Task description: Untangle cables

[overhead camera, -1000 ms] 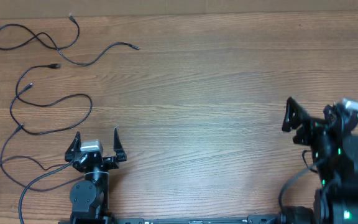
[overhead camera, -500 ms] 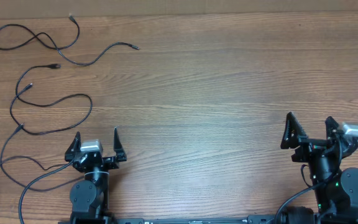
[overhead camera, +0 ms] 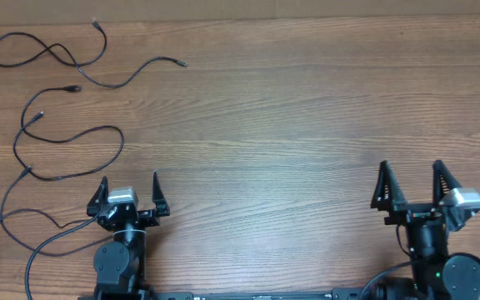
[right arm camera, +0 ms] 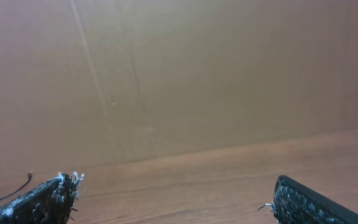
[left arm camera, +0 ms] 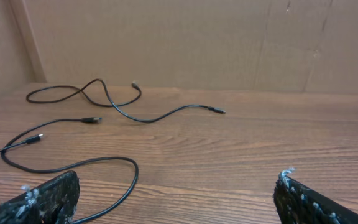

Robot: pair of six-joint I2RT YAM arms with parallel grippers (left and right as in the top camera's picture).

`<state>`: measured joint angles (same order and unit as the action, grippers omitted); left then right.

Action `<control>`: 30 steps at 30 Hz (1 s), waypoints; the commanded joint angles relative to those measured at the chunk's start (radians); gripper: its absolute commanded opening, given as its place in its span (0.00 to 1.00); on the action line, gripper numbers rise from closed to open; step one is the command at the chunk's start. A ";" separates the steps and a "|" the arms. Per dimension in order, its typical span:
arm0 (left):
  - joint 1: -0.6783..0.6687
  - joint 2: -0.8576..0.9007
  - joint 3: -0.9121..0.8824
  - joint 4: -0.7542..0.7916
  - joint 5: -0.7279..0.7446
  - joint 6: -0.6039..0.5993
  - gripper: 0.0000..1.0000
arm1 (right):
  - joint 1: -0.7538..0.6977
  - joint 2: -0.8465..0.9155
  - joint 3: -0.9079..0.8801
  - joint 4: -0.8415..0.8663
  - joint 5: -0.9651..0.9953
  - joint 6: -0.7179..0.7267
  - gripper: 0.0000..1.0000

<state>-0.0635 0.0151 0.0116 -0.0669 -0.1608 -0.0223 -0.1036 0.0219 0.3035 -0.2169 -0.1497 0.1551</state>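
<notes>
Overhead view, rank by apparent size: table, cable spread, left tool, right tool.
Largest to smallest:
1. table
2. cables, taken as one spread along the left side
3. left tool and right tool: both open, look about alike, so not ranked

Cables sprawl across the table's left; both jaws gape empty.

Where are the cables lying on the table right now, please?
In the overhead view, the cables sprawl along the left edge, ahead and left of the open left gripper.
</notes>
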 commanded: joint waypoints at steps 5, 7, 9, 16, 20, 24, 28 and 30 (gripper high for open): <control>0.004 -0.011 -0.007 0.002 0.005 0.019 0.99 | 0.010 -0.019 -0.140 0.135 -0.054 -0.008 1.00; 0.004 -0.011 -0.007 0.002 0.005 0.019 1.00 | 0.024 -0.019 -0.170 0.172 -0.054 -0.023 1.00; 0.004 -0.011 -0.007 0.002 0.005 0.019 0.99 | 0.045 -0.019 -0.195 0.195 -0.053 -0.072 1.00; 0.004 -0.011 -0.007 0.002 0.005 0.019 1.00 | 0.065 -0.019 -0.248 0.217 -0.054 -0.164 1.00; 0.004 -0.011 -0.007 0.002 0.005 0.019 1.00 | 0.064 -0.019 -0.293 0.268 -0.053 -0.164 1.00; 0.004 -0.011 -0.007 0.002 0.005 0.019 1.00 | 0.064 -0.019 -0.296 0.265 -0.017 -0.164 1.00; 0.004 -0.011 -0.007 0.002 0.005 0.019 1.00 | 0.064 -0.019 -0.296 0.224 -0.001 -0.164 1.00; 0.004 -0.011 -0.007 0.002 0.005 0.019 1.00 | 0.064 -0.019 -0.296 0.183 0.000 -0.164 1.00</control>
<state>-0.0635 0.0151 0.0113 -0.0669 -0.1608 -0.0219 -0.0433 0.0128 0.0185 -0.0124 -0.1715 -0.0006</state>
